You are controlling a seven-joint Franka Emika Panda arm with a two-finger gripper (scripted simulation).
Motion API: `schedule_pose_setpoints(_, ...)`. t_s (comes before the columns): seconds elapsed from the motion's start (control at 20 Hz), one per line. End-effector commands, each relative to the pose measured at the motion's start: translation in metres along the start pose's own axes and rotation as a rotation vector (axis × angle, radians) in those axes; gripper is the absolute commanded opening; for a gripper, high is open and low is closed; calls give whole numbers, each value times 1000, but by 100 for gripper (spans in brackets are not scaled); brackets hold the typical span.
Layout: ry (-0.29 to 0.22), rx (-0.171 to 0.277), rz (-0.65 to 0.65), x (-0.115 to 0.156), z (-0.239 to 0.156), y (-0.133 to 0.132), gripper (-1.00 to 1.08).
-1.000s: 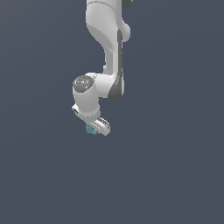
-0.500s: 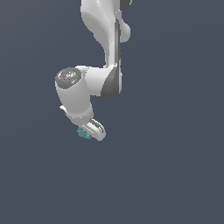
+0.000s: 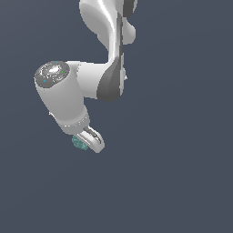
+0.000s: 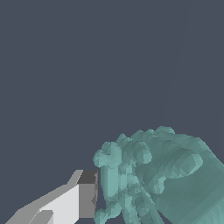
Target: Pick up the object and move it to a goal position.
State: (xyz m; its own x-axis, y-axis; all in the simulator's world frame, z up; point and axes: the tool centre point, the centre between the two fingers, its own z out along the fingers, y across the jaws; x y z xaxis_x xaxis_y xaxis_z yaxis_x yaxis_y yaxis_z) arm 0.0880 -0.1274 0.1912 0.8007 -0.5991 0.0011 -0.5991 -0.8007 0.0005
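Gripper (image 3: pixel 89 142) clenched on object (image 3: pixel 80 144); teal lump sits between fingers, protruding toward exterior view's left. Wrist view: object (image 4: pixel 153 179) pressed against one fingertip pad (image 4: pixel 87 194). No goal marker visible; carry direction cannot be judged. Arm angled, gripper pointing down.

Teal-green on the lump (image 3: pixel 79 144), faceted in lighter and darker patches (image 4: pixel 162 179). White on the gripper (image 3: pixel 91 141), with a dark grey fingertip pad (image 4: pixel 87 194). White arm (image 3: pixel 68 98) with dark grey joint sections. Uniform slate-grey background.
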Motion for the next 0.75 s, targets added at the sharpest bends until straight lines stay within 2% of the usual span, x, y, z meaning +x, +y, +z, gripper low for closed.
schedule_pose_setpoints(0.0,-1,0,0,7,-8,-3,-100)
schedule_pose_setpoints(0.7,-1,0,0,24,-23,-9,-100)
